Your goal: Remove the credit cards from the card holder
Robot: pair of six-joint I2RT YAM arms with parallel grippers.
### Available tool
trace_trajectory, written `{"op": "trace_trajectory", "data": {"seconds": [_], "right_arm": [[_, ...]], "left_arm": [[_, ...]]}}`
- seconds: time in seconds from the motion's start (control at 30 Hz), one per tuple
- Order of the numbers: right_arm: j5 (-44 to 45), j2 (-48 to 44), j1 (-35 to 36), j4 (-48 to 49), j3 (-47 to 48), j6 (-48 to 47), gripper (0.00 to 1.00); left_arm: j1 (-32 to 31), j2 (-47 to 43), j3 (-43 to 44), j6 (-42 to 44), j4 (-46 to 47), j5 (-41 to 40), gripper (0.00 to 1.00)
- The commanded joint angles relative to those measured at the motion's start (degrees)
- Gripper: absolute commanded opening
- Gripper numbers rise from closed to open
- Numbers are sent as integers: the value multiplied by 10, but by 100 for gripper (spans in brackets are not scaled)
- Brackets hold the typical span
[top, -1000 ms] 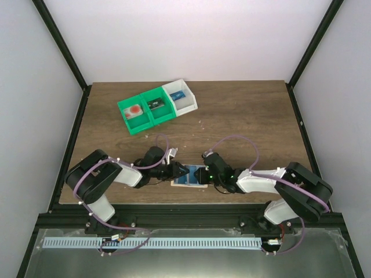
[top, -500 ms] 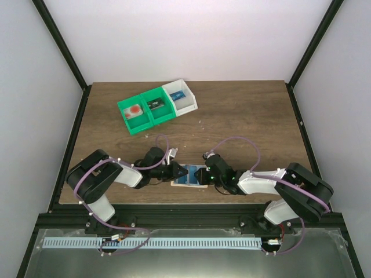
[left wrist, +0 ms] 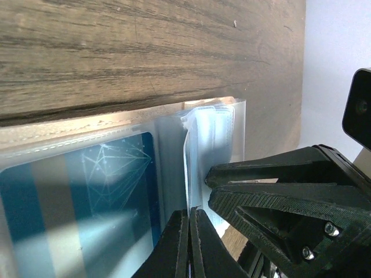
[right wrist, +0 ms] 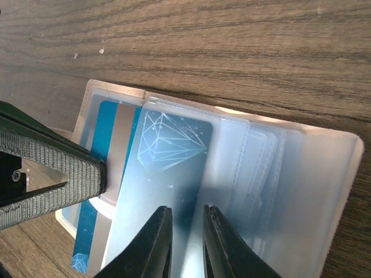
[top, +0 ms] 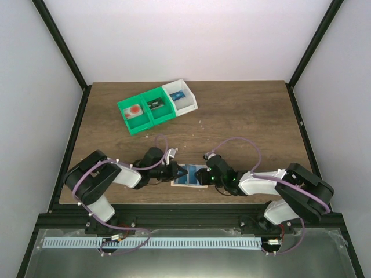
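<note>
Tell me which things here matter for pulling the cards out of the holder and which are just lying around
For the job:
- blue cards
- card holder
- left pincer, shut
- right pincer, on the holder

Lying about:
- green bins
- white bin, small blue item inside

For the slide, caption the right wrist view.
Right gripper poised over a light blue card in the open card holder, the left gripper's fingers reaching in from the left.
</note>
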Motion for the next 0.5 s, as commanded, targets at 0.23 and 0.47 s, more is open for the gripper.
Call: {"op": "trace_trajectory", "data": {"seconds": [0.23, 0.47], "right_arm": [[6, 1, -2, -45, -18, 9, 17], [13, -2, -2, -54, -15, 5, 17]], "left_arm": [[32, -27, -39, 16, 12, 23, 0], [47, -47, -57, 18, 12, 29, 0]]}}
